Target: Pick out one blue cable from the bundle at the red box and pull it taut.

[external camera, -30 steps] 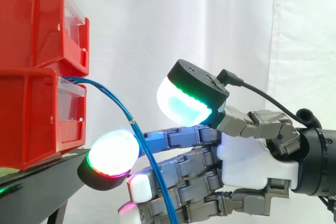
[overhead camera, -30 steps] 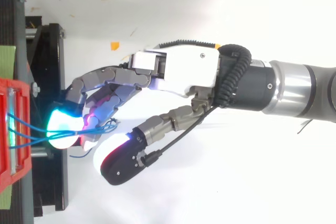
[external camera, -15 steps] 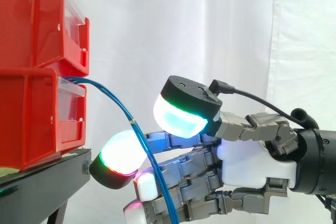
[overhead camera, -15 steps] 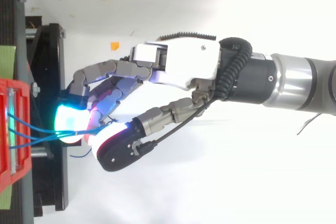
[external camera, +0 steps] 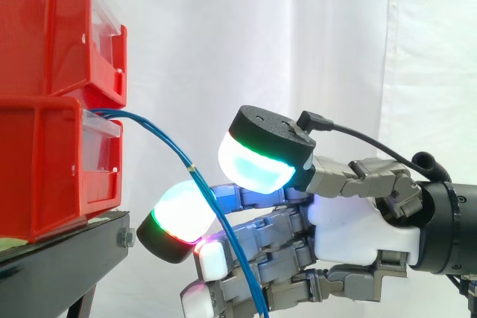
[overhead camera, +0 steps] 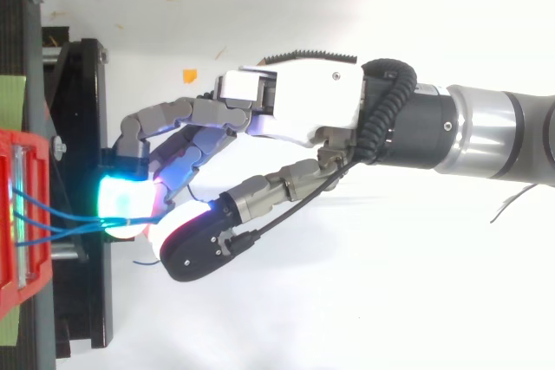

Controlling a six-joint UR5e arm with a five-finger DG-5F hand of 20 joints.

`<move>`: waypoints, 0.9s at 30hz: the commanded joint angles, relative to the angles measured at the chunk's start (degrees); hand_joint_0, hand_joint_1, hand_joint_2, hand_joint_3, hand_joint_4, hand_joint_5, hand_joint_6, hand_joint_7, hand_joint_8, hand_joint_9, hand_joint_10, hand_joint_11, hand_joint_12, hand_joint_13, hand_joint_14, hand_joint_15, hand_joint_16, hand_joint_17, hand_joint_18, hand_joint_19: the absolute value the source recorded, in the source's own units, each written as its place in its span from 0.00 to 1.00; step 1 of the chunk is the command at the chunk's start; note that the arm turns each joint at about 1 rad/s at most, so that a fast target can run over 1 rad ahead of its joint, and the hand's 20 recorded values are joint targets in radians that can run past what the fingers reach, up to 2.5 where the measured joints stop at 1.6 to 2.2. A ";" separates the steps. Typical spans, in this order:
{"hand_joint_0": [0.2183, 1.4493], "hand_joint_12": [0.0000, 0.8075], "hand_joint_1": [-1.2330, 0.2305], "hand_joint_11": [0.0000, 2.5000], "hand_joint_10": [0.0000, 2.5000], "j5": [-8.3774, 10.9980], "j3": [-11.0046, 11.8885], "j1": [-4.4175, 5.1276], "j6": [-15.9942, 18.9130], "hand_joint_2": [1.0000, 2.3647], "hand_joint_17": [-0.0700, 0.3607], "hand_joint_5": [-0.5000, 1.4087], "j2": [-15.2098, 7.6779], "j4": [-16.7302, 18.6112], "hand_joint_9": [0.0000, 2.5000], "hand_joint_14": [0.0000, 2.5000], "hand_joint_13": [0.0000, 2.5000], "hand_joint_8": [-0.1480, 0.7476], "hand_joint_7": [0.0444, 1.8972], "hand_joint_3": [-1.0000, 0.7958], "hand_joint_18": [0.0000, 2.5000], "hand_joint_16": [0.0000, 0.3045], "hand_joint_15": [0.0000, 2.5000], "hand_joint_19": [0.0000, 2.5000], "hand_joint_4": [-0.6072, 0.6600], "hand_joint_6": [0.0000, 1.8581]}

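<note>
- Red plastic boxes (external camera: pixel 45 109), stacked two high at the left on a black stand (external camera: pixel 67 247), before a white curtain (external camera: pixel 335 35).
- Blue cables (external camera: pixel 160 139) leaving the front of the lower box, arching out to the right and dropping steeply across the fingers, out past the bottom edge of the side view.
- Still curved, not stretched straight.
- Hand (external camera: pixel 358 221) reaching in from the right, level with the stand's top and just clear of the boxes.
- Not closed on the blue cables: fingers curled behind them, thumb clear above them, the strands running across the fingers.
- From above, thumb pad (overhead camera: pixel 186 244) close beside the glowing cyan fingertip (overhead camera: pixel 126 201), with the cables (overhead camera: pixel 61 223) running from the box into that gap.
- One loose cable end curling out below the fingertips in the top view.
- Thumb pad glowing cyan and green in the side view, the nearest fingertip (external camera: pixel 179 210) white with green and red.
</note>
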 commanded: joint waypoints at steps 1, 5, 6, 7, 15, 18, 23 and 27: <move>0.35 0.35 0.38 0.25 0.01 -0.04 0.00 0.00 0.14 0.01 0.37 0.21 0.01 0.10 0.37 0.01 0.31 0.43 0.61 0.38 0.18 0.13 0.18 0.20 0.51 0.27; 0.34 0.35 0.38 0.25 0.01 -0.22 0.00 0.00 0.23 0.01 0.37 0.21 0.01 0.80 0.37 0.01 0.31 0.43 0.61 0.35 0.18 0.13 0.18 0.20 0.51 0.27; 0.33 0.35 0.38 0.25 0.01 -0.22 0.00 0.00 0.32 0.01 0.37 0.21 0.01 0.89 0.37 0.01 0.31 0.43 0.61 0.35 0.18 0.13 0.18 0.20 0.51 0.27; 0.33 0.35 0.38 0.25 0.01 -0.31 0.00 0.00 0.23 0.01 0.37 0.21 0.01 0.89 0.37 0.01 0.31 0.43 0.61 0.34 0.18 0.13 0.18 0.20 0.51 0.27; 0.31 0.36 0.38 0.26 0.01 -1.18 0.09 0.00 0.32 0.01 0.37 0.22 0.01 1.06 0.38 0.01 0.32 0.43 0.65 0.33 0.20 0.13 0.19 0.21 0.50 0.27; 0.29 0.36 0.37 0.26 0.01 -1.45 0.09 0.00 0.32 0.00 0.37 0.21 0.01 1.06 0.38 0.01 0.33 0.43 0.64 0.31 0.20 0.13 0.19 0.21 0.51 0.27; 0.28 0.37 0.37 0.26 0.01 -1.54 0.00 0.18 0.14 0.00 0.38 0.21 0.01 1.33 0.38 0.01 0.33 0.44 0.63 0.29 0.21 0.14 0.19 0.21 0.52 0.27; 0.28 0.37 0.37 0.26 0.01 -1.54 0.09 0.26 -0.12 0.00 0.38 0.21 -0.60 2.12 0.38 0.01 0.33 0.44 0.63 0.29 0.21 0.14 0.19 0.21 0.52 0.27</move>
